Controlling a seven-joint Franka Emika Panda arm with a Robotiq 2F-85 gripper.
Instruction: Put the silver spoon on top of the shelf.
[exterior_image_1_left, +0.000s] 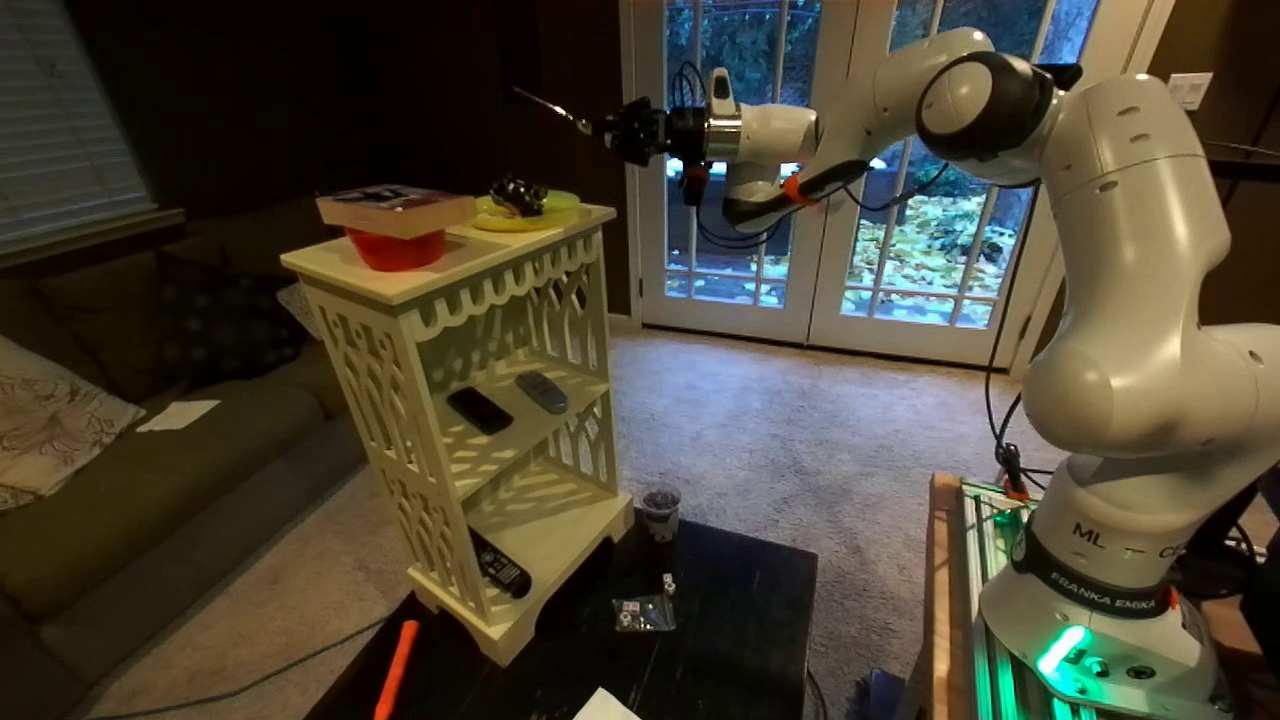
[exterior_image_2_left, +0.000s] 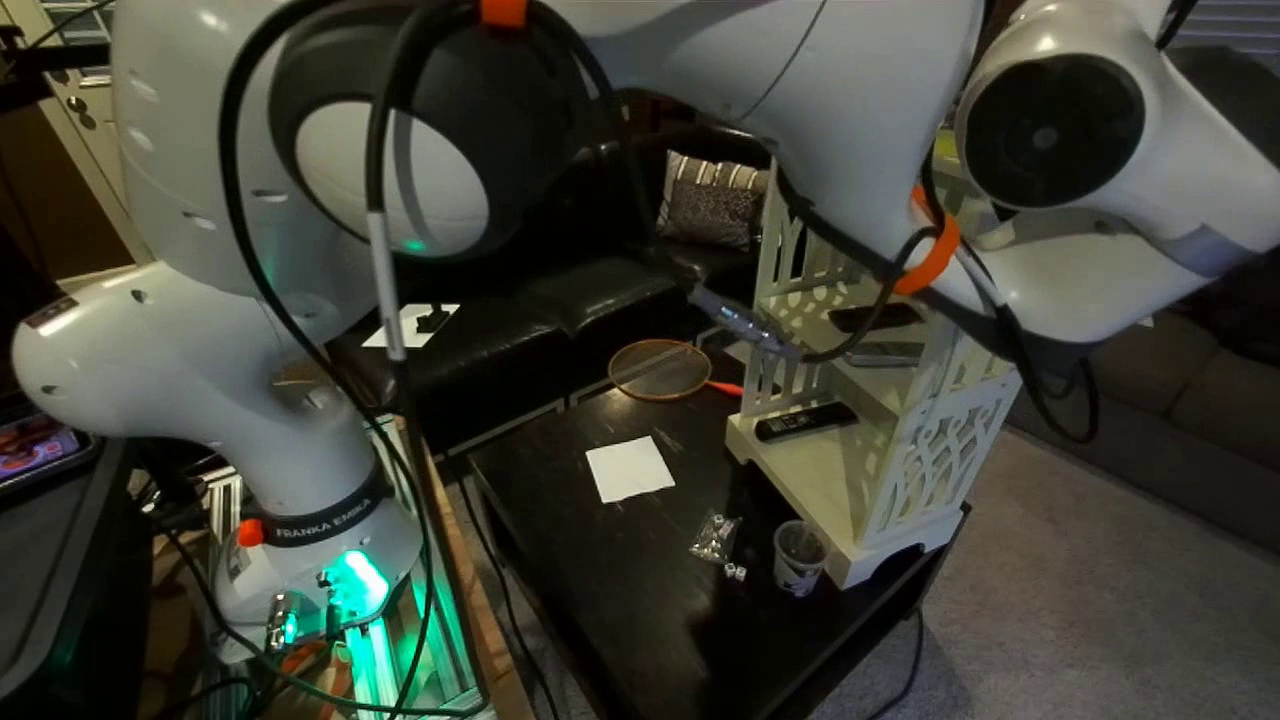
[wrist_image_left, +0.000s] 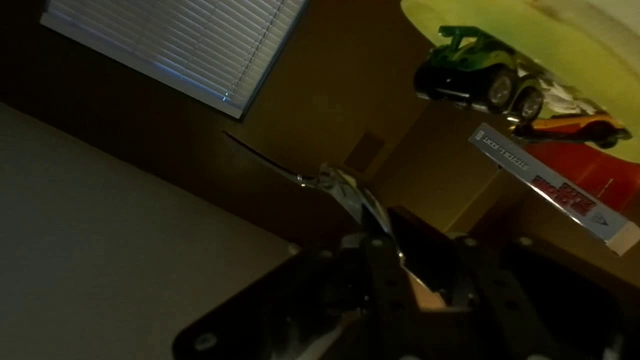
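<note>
Arm (exterior_image_1_left: 1120, 240) raised high; pincer (exterior_image_1_left: 598, 127), seemingly level, clamps spoon (wrist_image_left: 338, 187).

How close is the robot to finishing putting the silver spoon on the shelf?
Done: the silver spoon is picked up, clamped in the gripper. In hand: it's up in the air, apart from the shelf. Left: laying it on top, then opening the shut jaws.

Black robot-base collar (exterior_image_1_left: 1098, 592): "FRANKA EMIKA". White arm casing (exterior_image_1_left: 1110, 510) above: "ML", remainder unclear. Book spine (wrist_image_left: 552, 187): "STEVEN L KENT"; red lettering (wrist_image_left: 565, 195) illegible.
</note>
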